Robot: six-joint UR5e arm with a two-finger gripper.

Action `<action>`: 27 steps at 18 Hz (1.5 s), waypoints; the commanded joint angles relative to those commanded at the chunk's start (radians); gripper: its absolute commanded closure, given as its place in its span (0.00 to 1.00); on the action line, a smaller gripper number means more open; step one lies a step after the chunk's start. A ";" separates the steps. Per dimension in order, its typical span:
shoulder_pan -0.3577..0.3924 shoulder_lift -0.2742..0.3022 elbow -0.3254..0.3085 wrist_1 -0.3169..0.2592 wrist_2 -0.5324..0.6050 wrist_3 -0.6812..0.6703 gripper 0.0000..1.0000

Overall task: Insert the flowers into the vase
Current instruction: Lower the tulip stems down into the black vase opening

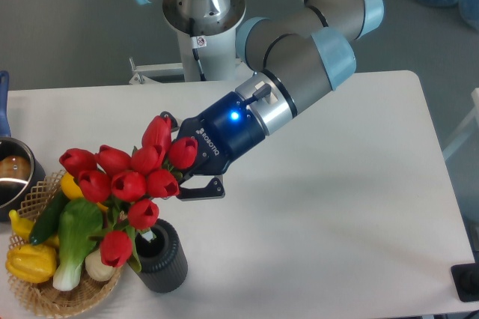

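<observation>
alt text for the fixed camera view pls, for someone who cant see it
A robot arm's gripper holds a bunch of red tulips over a dark ribbed vase near the front of a white table, with the stem ends at the vase's mouth. A wicker basket of vegetables sits left of the vase, and a steel pot shows at the left edge.

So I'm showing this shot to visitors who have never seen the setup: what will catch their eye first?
The bunch of red tulips at lower left, held by the gripper with their stem ends at the mouth of the dark ribbed vase near the front edge. Next, the glowing blue light on the arm's wrist, and the wicker basket of vegetables beside the vase.
</observation>
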 joint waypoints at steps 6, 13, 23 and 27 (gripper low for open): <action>0.000 -0.032 0.000 0.003 0.000 0.020 1.00; -0.003 -0.083 -0.002 0.008 0.002 0.066 1.00; -0.008 -0.120 -0.032 0.008 0.005 0.136 1.00; -0.008 -0.123 -0.077 0.008 0.014 0.193 0.97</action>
